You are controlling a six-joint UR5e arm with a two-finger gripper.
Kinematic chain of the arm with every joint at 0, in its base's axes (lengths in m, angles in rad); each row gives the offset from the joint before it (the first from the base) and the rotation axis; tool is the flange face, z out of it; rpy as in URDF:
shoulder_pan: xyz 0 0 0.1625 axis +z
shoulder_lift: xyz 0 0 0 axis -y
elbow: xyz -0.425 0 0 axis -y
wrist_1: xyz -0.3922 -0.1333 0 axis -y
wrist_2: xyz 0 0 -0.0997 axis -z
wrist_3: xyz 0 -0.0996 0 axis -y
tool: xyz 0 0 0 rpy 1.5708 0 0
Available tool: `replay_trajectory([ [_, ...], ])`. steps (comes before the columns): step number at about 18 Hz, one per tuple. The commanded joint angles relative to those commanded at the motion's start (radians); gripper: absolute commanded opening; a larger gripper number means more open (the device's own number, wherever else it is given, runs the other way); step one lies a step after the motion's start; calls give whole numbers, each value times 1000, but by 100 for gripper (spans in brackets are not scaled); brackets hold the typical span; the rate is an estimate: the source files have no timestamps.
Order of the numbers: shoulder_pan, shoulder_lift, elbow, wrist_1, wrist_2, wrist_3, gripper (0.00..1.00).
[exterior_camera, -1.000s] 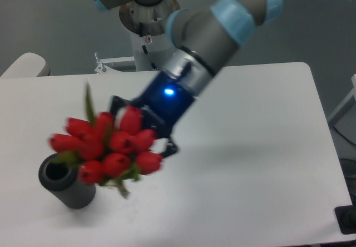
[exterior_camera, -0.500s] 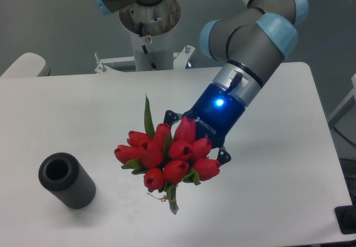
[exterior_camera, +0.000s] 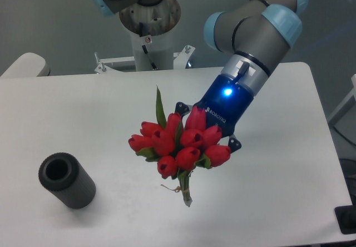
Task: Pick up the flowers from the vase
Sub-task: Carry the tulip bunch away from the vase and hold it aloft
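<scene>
The flowers [exterior_camera: 181,142], a tied bunch of red tulip buds with green stems and one long pointed leaf, hang in the air above the middle of the white table. My gripper [exterior_camera: 203,141] is shut on the bunch from the right; its fingers are mostly hidden behind the buds. The stem ends [exterior_camera: 186,197] point down toward the table. The vase [exterior_camera: 66,179], a dark ribbed cylinder with a round hole, stands empty near the front left, well apart from the bunch.
The white table [exterior_camera: 278,163] reaches to its right edge near x 600. The arm's base column [exterior_camera: 147,30] stands behind the far edge. A pale rounded object [exterior_camera: 25,64] shows at the far left.
The flowers came out of the vase and travelled right and slightly down with my gripper. The vase stayed where it was, now empty.
</scene>
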Motion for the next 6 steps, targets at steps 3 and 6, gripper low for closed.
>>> replay_trajectory([
  [3,0,8,-18,2,5,29,39],
  [6,0,12,-28,0,23,38,39],
])
